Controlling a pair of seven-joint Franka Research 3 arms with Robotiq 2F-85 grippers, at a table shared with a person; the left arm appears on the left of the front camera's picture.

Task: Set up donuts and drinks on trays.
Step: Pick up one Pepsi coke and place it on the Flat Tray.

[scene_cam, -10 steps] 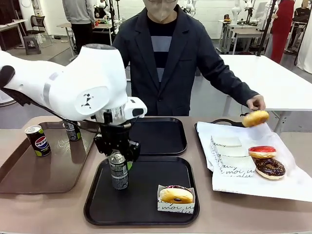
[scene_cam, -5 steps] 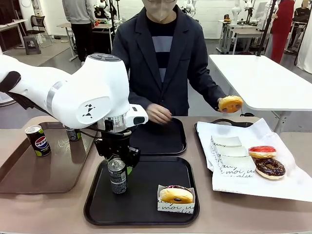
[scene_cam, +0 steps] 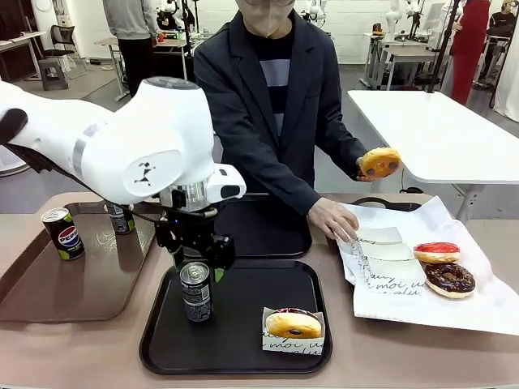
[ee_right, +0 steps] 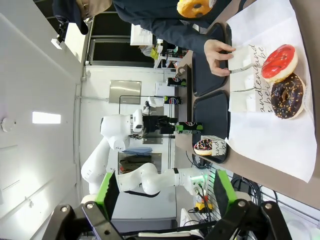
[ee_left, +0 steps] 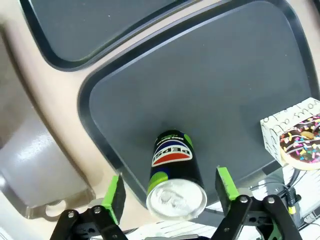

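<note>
**Left gripper** (ee_left: 171, 186): the jaws now stand spread, one to each side of the can (scene_cam: 195, 292), touching neither side. A second ago they were clamped on it. The gripper has also risen a little and hangs just above the can's silver top. Finding: the can is released.

**Can:** upright on the left part of the near tray (scene_cam: 235, 366), well apart from the sleeved donut (scene_cam: 293, 324) at that tray's front right. Judgement: this tray now has one drink and one donut and looks complete.

**Far tray** (scene_cam: 280, 243): on my reading, next to be served.

**Person:** one hand (scene_cam: 362, 169) holds a yellow donut (scene_cam: 381, 162) raised above the worktop, drawn in from over the white paper (scene_cam: 405, 308). The other hand (scene_cam: 332, 219) has come down onto the paper sleeves (scene_cam: 379, 243). Judgement: that donut is probably about to be sleeved for the far tray.

**Stock:** a Pepsi can (scene_cam: 62, 232) and a grey can (scene_cam: 120, 217) stand on the brown tray (scene_cam: 24, 300). One of them is the likely next pick for the left gripper.

**Right gripper** (ee_right: 166, 190): open, nothing between its fingers, well apart from the trays.
</note>
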